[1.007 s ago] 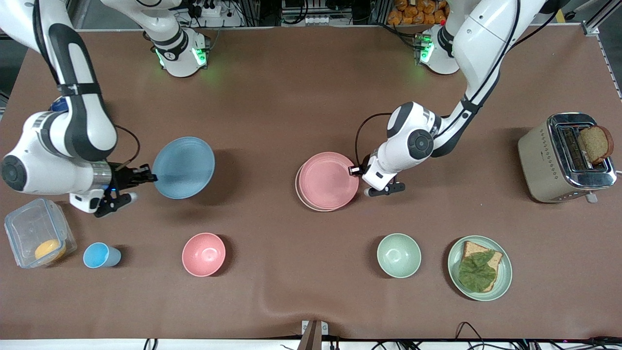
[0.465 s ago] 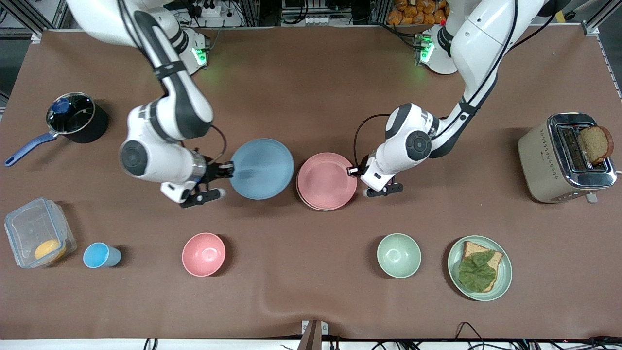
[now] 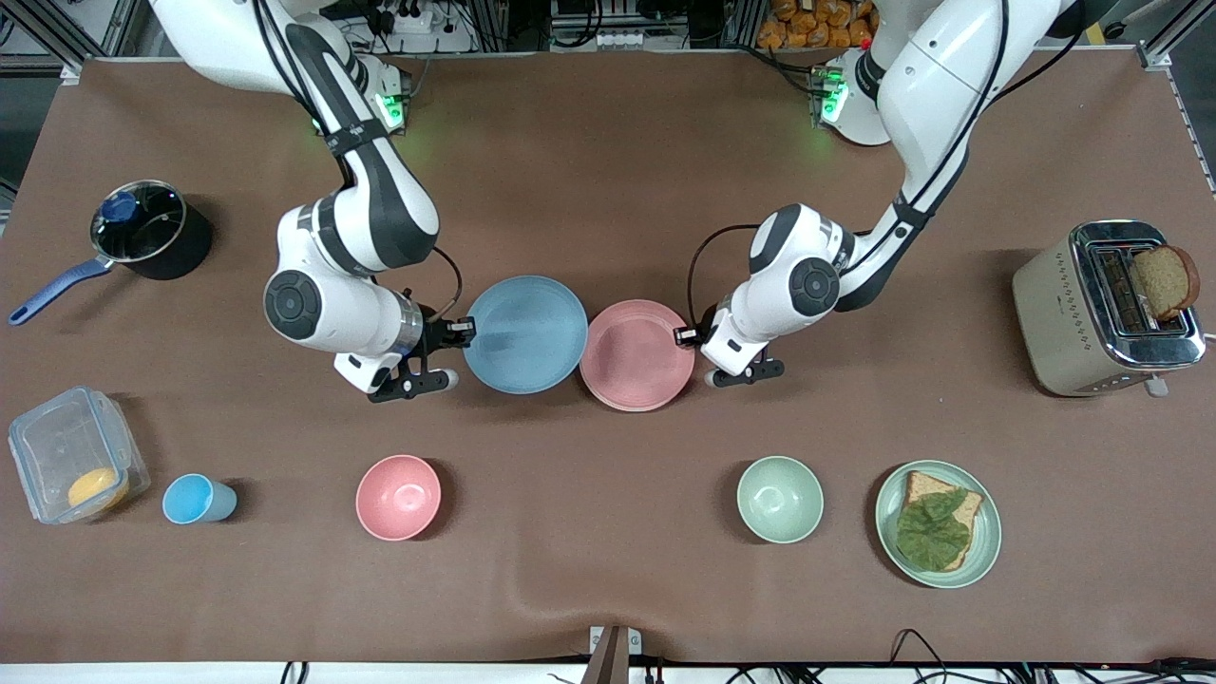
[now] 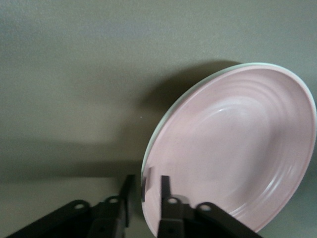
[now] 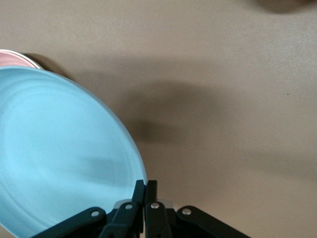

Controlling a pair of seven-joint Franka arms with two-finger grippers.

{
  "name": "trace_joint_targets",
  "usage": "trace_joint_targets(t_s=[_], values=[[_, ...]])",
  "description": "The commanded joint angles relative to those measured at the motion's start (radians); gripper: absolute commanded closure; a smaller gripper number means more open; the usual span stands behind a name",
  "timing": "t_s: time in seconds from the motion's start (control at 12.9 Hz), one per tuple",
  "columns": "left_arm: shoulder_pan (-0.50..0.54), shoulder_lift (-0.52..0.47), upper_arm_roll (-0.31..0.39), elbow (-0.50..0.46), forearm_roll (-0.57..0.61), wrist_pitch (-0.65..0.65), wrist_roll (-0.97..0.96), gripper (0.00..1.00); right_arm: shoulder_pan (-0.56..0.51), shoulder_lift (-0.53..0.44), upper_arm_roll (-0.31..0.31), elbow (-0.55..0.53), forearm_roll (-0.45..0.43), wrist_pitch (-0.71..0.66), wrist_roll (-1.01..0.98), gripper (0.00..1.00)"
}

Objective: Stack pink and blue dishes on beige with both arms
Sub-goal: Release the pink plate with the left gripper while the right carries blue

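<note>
Clamping blue plate (image 3: 525, 333) — right tool (image 3: 465, 329), left tool (image 3: 680, 334) parted astride pink plate (image 3: 635, 353) rim, pink bowl (image 3: 398, 496) nearer.

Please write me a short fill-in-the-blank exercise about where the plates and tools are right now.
1. The right tool is shut on the rim of the ____ plate.
2. The pink plate lies on the ____ plate.
3. The left tool is at the rim of the ____ plate.
4. The bread slice stands in the ____.

Missing words: blue; beige; pink; toaster
</note>
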Motion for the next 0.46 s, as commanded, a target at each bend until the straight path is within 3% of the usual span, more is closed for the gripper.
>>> trace_joint_targets(t_s=[0.0, 0.23, 0.39], values=[[-0.010, 0.009, 0.013, 0.032, 0.079, 0.005, -0.020, 0.00, 0.014, 0.000, 0.003, -0.001, 0.021, 0.002, 0.060, 1.00], [0.023, -0.088, 0.037, 0.035, 0.090, -0.054, -0.014, 0.00, 0.098, 0.035, 0.004, -0.001, 0.024, 0.091, 0.185, 1.00], [0.080, -0.202, 0.056, 0.034, 0.201, -0.191, -0.011, 0.00, 0.158, 0.060, 0.004, 0.002, 0.022, 0.140, 0.280, 1.00]])
